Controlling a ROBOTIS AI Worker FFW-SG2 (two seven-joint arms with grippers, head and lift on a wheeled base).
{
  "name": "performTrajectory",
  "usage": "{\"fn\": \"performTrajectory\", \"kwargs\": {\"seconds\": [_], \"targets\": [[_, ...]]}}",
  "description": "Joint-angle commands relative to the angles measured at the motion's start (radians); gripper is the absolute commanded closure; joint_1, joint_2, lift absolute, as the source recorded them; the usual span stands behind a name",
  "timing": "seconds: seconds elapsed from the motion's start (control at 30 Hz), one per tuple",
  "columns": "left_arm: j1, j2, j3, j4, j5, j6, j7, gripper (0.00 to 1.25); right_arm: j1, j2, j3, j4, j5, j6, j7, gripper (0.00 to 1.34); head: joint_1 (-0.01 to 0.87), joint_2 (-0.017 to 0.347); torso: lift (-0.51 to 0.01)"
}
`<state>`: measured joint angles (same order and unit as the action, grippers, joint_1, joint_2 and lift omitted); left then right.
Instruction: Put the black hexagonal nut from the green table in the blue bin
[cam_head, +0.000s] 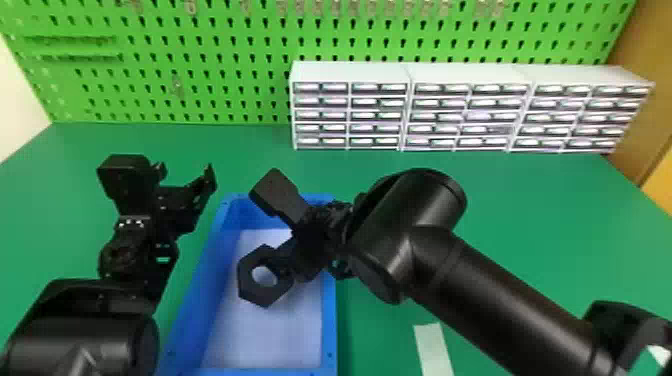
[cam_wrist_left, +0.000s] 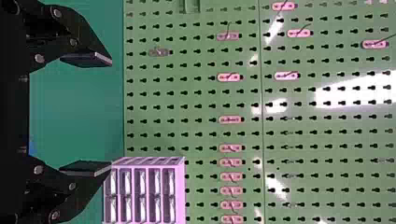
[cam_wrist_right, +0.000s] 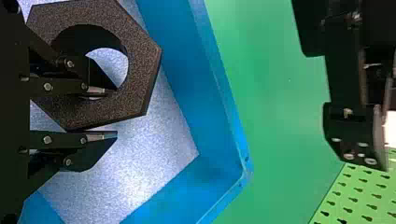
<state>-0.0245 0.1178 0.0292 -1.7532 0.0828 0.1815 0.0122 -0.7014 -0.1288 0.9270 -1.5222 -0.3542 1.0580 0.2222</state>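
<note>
1 black hexagonal nut, 1 blue bin, 2 grippers, left gripper plus right gripper, 3 drawer cabinets, 1 green table, 1 pegboard, 1 pale strip

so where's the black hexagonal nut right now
In the head view, the nut is left of centre, over the inside of the blue bin, held between the fingers of the right pincer, one finger through its hole.

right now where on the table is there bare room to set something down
Bare green table lies between the white drawer units and the right arm, and far left between the pegboard and left gripper. It is crowded over the blue bin, where the right gripper holds the black nut.
</note>
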Motion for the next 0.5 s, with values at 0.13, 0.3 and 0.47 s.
{"fn": "performTrajectory", "kwargs": {"seconds": [0.13, 0.3, 0.47], "targets": [[0.0, 0.0, 0.002, 0.0, 0.0, 0.001, 0.0, 0.46, -0.003, 0.0, 0.003, 0.008, -0.005, -0.003, -0.001, 1.07, 0.686, 0.052, -0.097], [0.0, 0.0, 0.0, 0.0, -0.002, 0.001, 0.0, 0.46, -0.003, 0.0, 0.003, 0.008, -0.005, -0.004, -0.001, 0.94, 0.686, 0.052, -0.097], [0.0, 0.0, 0.0, 0.0, -0.002, 0.001, 0.0, 0.46, -0.003, 0.0, 0.003, 0.008, -0.005, -0.004, -0.001, 0.75, 0.686, 0.052, -0.097]]}}
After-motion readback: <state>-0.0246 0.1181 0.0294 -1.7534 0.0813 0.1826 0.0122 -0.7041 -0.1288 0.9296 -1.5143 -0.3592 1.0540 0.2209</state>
